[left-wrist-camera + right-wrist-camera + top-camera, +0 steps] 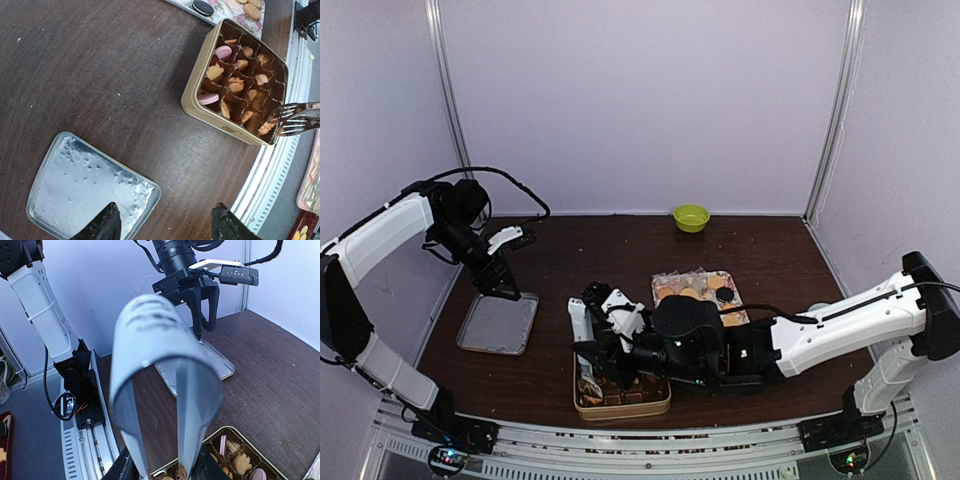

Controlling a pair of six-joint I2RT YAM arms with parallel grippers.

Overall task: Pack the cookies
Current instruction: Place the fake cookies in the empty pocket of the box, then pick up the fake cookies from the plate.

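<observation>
Packed on edge in the gold tin (pixel 200 70): tan cookies (pixel 235 85), two pink, flat faces leaning sideways. Spread and empty, the left gripper (pixel 165 222); clamped on silver tongs (pixel 150 340), the right gripper (pixel 165 470).

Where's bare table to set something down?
The dark wooden table is bare between the silver lid and the square gold tin, and behind both toward the green bowl. Crowded: floral tray and tin, where the right gripper holds white tongs.
</observation>
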